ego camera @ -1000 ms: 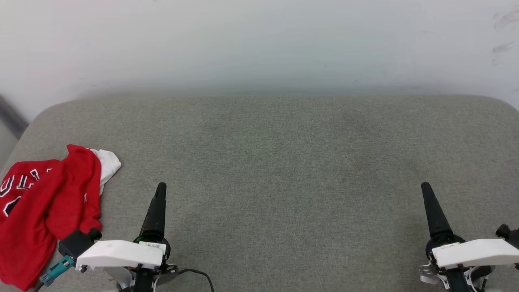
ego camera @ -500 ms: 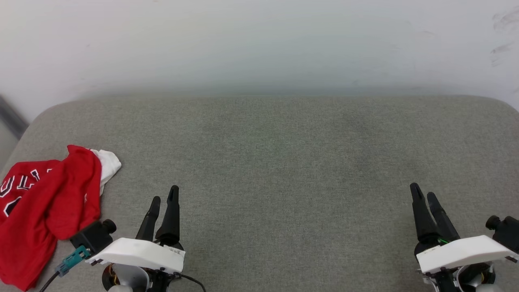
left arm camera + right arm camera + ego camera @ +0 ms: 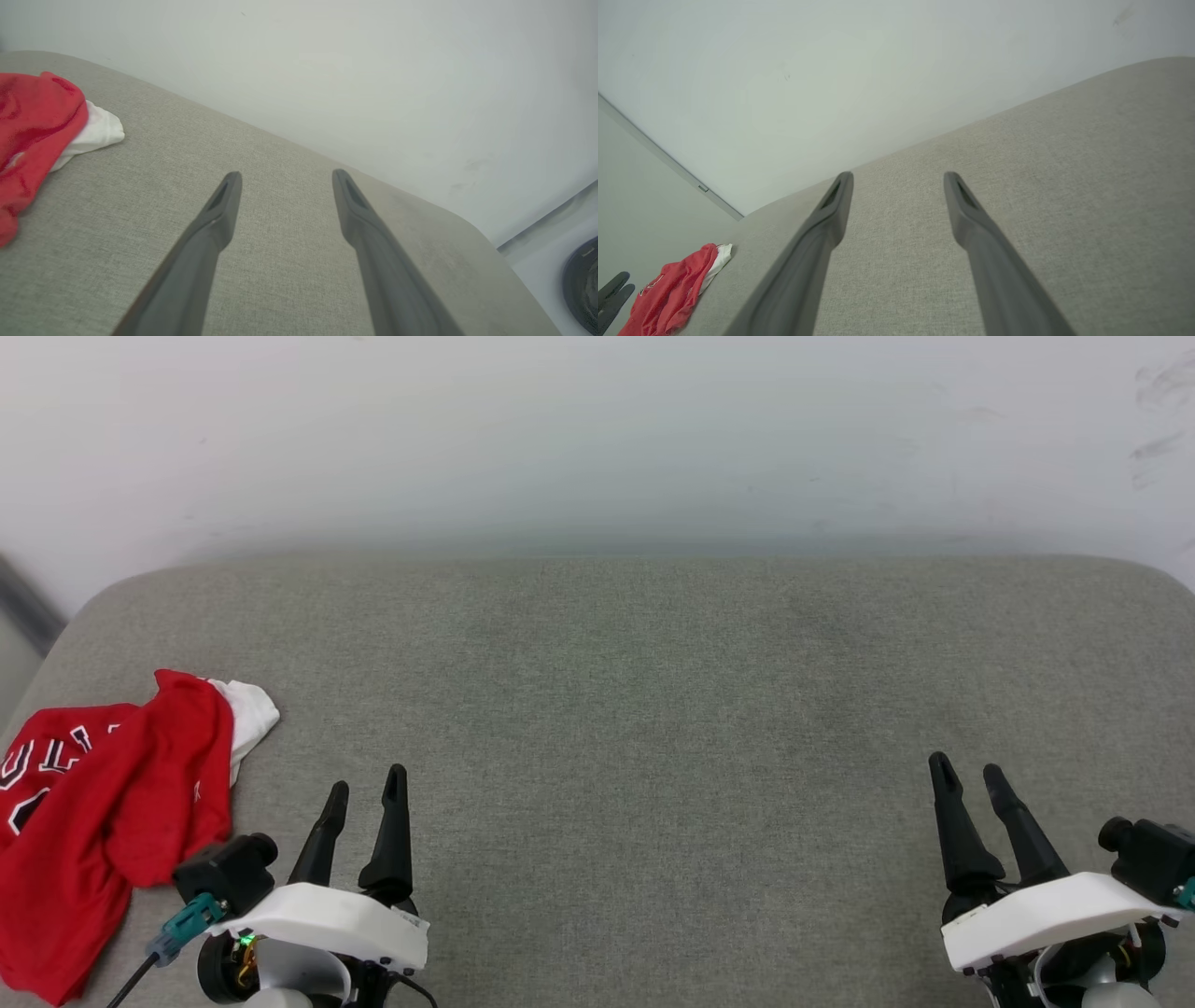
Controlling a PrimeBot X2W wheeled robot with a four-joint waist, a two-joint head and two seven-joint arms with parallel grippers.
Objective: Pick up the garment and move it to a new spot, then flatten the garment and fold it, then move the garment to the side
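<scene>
Left gripper [image 3: 367, 781] and right gripper [image 3: 965, 766] spread wide, both empty.
Over the last second I've watched both wrists roll from edge-on; the garment [image 3: 103, 812] lies crumpled near my left gripper, untouched, so pickup comes next.

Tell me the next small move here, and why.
Probably swing the left gripper left toward the shirt: its jaws stand open and empty, and the shirt lies crumpled at the cushion's left edge, nearest that arm.

Garment [image 3: 93, 821]: soft red cloth. Cushion [image 3: 653, 709]: matt grey woven fabric. Fingers [image 3: 205, 247]: matt dark plastic.
</scene>
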